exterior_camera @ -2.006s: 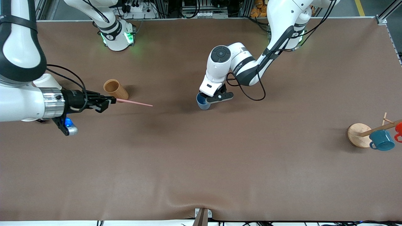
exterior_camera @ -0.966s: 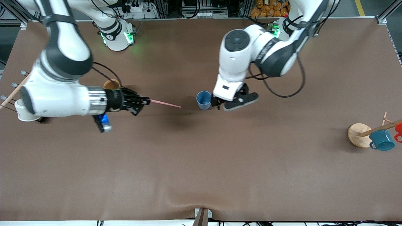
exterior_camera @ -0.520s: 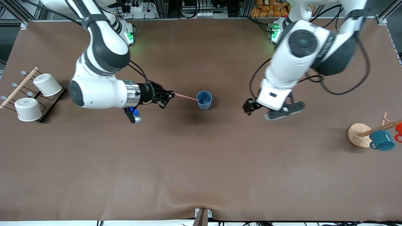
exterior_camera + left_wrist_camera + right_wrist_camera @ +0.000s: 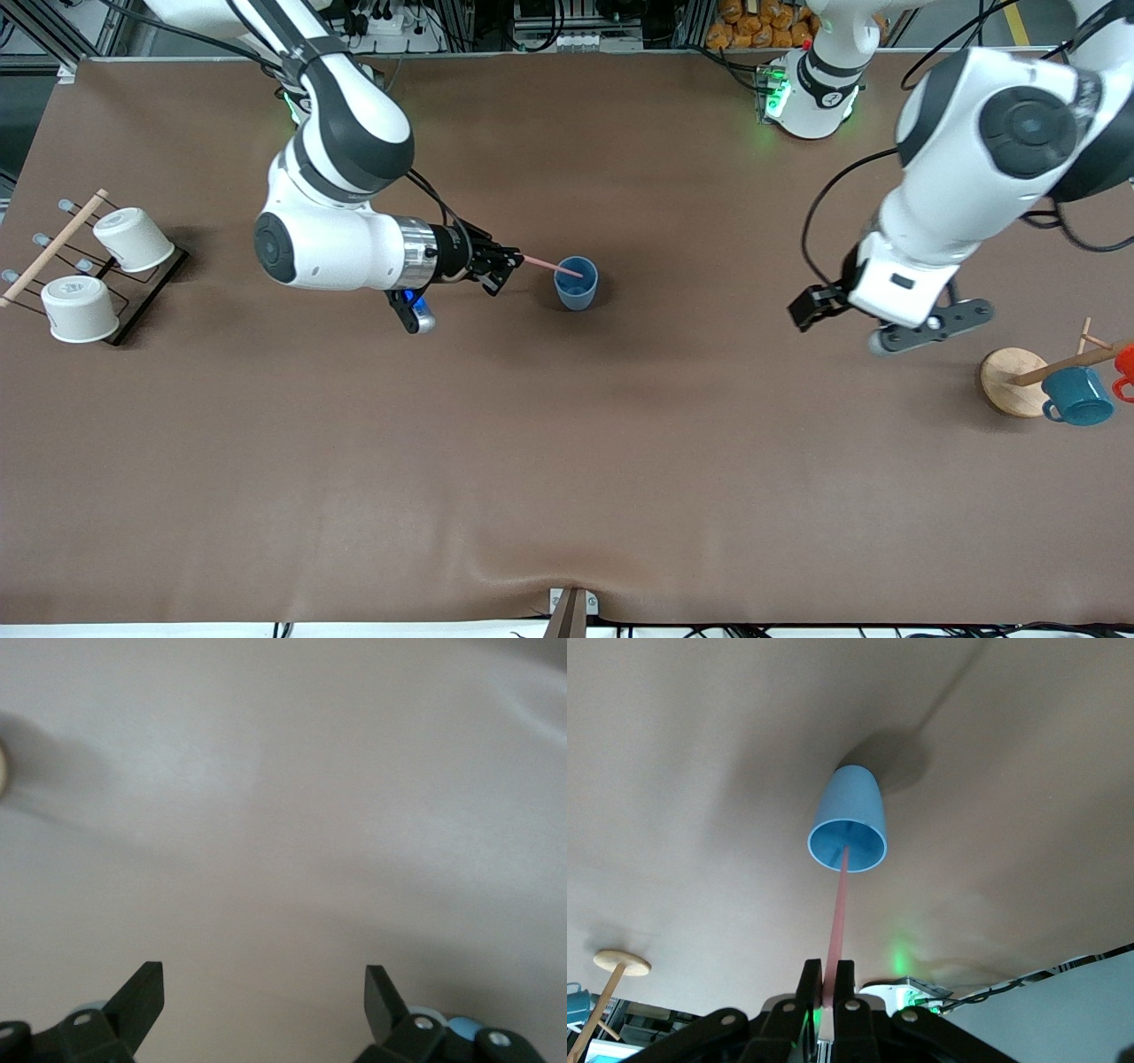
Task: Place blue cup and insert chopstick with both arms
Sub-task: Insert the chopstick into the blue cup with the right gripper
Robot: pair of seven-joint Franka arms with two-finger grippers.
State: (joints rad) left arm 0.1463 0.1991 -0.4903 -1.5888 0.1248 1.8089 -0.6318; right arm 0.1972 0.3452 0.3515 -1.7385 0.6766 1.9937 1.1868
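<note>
Your right claw (image 4: 498, 268) is clamped on the chopstick (image 4: 551, 264), whose free tip sits inside the mouth of the blue cup (image 4: 576, 283) (upright on the bench (image 4: 567, 461), midway between the arms). Your left claw (image 4: 837, 310), fingers spread wide and holding nothing, hangs over bare bench toward the left arm's end.

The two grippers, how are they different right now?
The right gripper has its fingers shut on the pink chopstick, while the left gripper has its fingers open and holds nothing. The right gripper is beside the blue cup, with the chopstick's tip inside it; the left gripper is over bare table toward the left arm's end. Both are black, with two fingers.
</note>
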